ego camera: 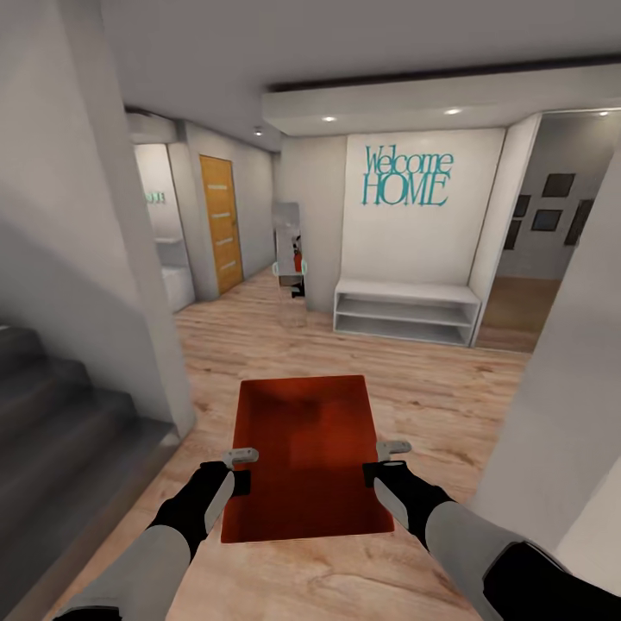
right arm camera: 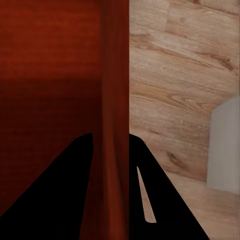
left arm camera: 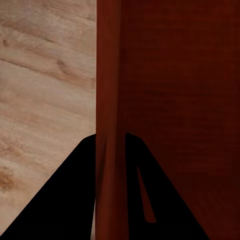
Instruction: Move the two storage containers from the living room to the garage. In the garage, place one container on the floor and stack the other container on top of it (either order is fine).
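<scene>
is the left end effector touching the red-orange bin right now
Touching. The left wrist view shows the left end effector straddling the red-orange open-topped bin, its side wall between the fingers.

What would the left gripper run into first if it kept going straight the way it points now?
Probably the wood plank floor: the left gripper, clamped on the storage container's side wall, points along that wall, with floor beyond. Depth is unclear.
</scene>
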Motion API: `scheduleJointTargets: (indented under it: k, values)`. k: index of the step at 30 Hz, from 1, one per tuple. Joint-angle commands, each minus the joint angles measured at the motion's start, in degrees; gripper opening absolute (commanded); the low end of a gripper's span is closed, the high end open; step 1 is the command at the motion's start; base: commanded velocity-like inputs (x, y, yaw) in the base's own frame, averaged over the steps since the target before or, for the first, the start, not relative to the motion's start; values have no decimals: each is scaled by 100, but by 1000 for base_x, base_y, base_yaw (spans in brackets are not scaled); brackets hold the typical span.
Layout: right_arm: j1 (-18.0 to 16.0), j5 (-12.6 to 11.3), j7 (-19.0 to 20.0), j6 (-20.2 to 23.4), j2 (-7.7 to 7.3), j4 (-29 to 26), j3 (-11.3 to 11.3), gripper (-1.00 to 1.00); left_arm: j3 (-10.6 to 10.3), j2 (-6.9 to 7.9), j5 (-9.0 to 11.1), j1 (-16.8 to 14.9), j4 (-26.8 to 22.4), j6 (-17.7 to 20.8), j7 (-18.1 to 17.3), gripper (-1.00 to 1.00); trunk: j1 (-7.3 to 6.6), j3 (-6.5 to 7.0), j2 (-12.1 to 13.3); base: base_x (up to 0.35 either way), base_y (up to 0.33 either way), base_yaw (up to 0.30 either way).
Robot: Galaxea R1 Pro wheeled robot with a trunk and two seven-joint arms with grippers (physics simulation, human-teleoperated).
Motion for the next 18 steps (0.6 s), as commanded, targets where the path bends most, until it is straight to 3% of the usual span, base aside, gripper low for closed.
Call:
scheduleJointTargets:
  k: [1, 18]
  values:
    - [-4, -19, -28, 29, 13, -174, 51, -100, 32, -11, -148, -1, -5, 52, 57, -100, 6, -10, -10, 323, 0, 0]
    - [-5, -19, -20, 28, 15, -174, 56, -100, 32, -10, -148, -1, -14, 52, 50, -100, 6, -10, -10, 323, 0, 0]
